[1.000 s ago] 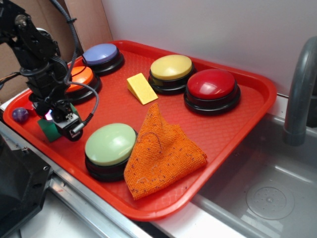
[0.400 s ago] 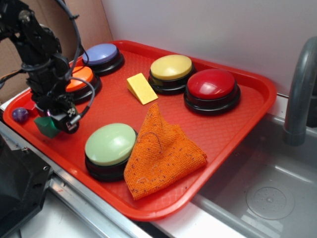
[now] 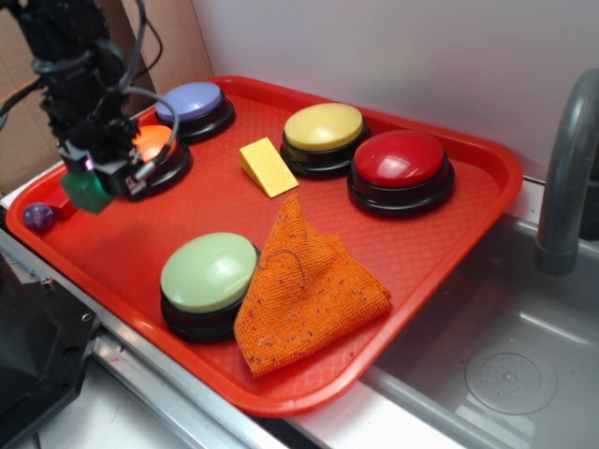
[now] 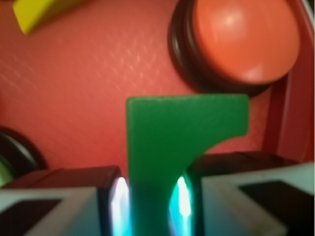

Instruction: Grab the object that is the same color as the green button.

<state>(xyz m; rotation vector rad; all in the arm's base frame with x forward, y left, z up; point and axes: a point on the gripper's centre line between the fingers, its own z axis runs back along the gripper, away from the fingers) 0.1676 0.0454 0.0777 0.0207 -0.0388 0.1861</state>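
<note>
My gripper point(image 3: 101, 176) is shut on the dark green block point(image 3: 86, 192), holding it in the air above the left part of the red tray point(image 3: 449, 238). In the wrist view the green block point(image 4: 182, 132) sticks out from between the two fingers point(image 4: 64, 196), its curved notch on the right side, with my gripper point(image 4: 150, 206) clamped on its narrow end. The pale-green button point(image 3: 209, 273) on its black base sits at the tray's front, to the right of and below the gripper. The orange button point(image 4: 244, 39) lies just beyond the block.
On the tray stand a blue button point(image 3: 191, 103), an orange button point(image 3: 154, 145), a yellow button point(image 3: 324, 128) and a red button point(image 3: 401, 159). A yellow wedge point(image 3: 267, 166), an orange cloth point(image 3: 304, 285) and a purple ball point(image 3: 39, 217) lie there too. A sink point(image 3: 510, 374) and grey faucet point(image 3: 566, 178) are at the right.
The gripper has risen and moved back toward the orange button, lifting the green block off the tray floor.
</note>
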